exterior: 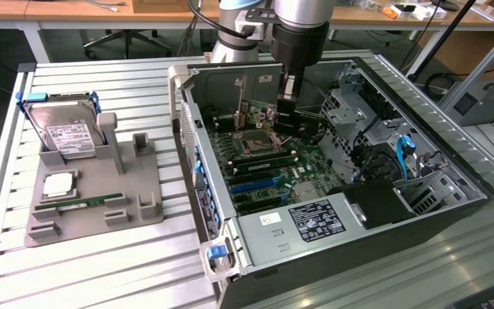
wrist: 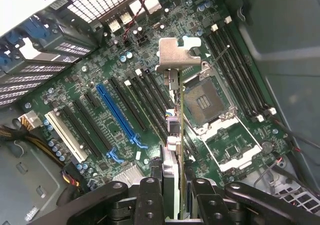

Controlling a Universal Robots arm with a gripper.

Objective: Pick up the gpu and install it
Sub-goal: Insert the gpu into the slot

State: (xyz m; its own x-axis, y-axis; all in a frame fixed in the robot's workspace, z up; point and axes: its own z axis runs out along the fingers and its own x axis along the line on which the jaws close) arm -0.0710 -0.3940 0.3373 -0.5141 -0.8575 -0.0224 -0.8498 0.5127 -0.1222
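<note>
Silver-grey bracket (wrist: pixel 173 55) and all, your thin flat dark gpu (wrist: pixel 172 155) is clamped edge-on in the black metal gripper (wrist: pixel 174 192), hanging over the black slots (wrist: pixel 145 97) by the CPU socket, well away from the long blue plastic slot (wrist: pixel 118 112), so I'd keep it upright and parallel to that slot.

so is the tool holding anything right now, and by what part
The gpu, its thin flat faces pinched in the tool, at the end away from its bracket.

gpu (wrist: pixel 176 57) bracket matt silver metal; pincer (wrist: pixel 176 187) matt black; case (exterior: pixel 264 243) grey metal.
</note>
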